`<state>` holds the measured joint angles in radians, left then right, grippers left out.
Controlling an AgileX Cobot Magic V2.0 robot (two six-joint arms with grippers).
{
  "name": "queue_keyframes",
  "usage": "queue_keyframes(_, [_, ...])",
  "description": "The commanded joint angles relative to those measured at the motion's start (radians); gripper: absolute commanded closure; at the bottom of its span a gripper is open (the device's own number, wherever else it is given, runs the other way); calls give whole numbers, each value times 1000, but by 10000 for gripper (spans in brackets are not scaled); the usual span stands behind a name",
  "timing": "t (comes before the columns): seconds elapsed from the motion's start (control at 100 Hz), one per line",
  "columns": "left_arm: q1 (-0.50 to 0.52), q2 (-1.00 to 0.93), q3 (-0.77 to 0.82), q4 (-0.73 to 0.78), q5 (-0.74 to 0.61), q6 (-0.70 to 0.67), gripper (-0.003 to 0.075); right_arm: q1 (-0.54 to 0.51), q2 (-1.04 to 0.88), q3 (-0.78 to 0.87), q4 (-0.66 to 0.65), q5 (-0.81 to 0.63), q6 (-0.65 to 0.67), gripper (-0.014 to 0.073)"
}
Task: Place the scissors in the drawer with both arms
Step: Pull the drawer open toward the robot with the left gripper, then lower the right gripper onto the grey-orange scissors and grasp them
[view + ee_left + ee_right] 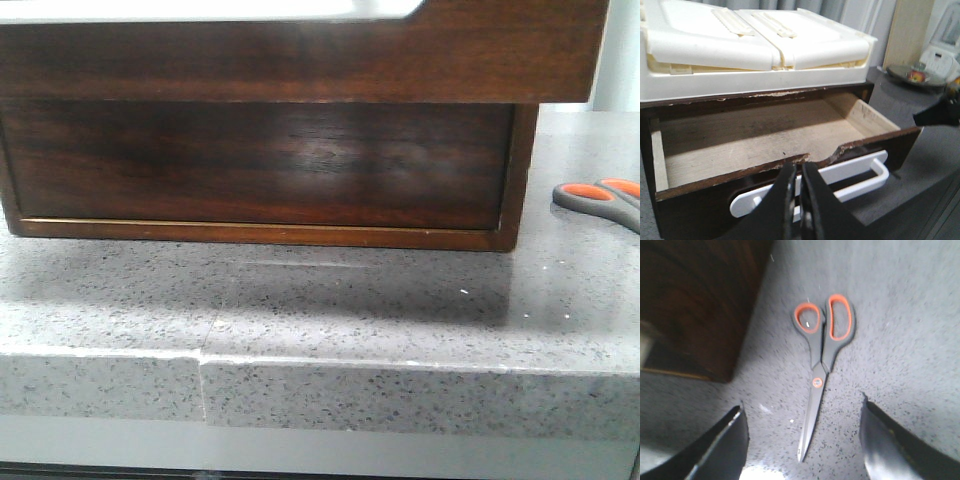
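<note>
No legible writing. My right gripper (pixel 802 440) hangs wide open, empty, above the scissors (pixel 821 357) lying flat on the counter (pixel 910 340) beside the cabinet. My left gripper (pixel 799 192) is pinched nearly closed at the front top edge of the pulled-out drawer (pixel 760 135).

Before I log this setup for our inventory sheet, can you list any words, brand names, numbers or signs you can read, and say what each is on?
No readable text in any view.
Scissors: no brand or number visible on the handles or blades; the pivot is a plain orange dot.
Drawer: bare wood with a white handle, no label.
White plastic case on top of the cabinet: unmarked.
Pale device in the background: too small and blurred to read.
</note>
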<state>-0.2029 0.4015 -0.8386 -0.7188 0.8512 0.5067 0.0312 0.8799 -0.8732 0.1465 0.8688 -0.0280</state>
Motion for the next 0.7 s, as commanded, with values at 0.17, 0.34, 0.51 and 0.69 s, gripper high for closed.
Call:
queue_keyframes(0.17, [-16, 3, -31, -28, -14, 158, 740, 58, 275, -38, -53, -102, -3, 158])
queue_keyframes(0.34, [-16, 3, -31, -28, 3, 158, 740, 56, 390, -38, -55, -175, 10, 144])
queue_keyframes(0.51, [-16, 3, -31, -28, 4, 158, 740, 56, 460, -38, -55, -234, 28, 145])
queue_keyframes(0.69, [-16, 3, -31, -28, 5, 158, 740, 56, 505, -38, -55, -260, 40, 146])
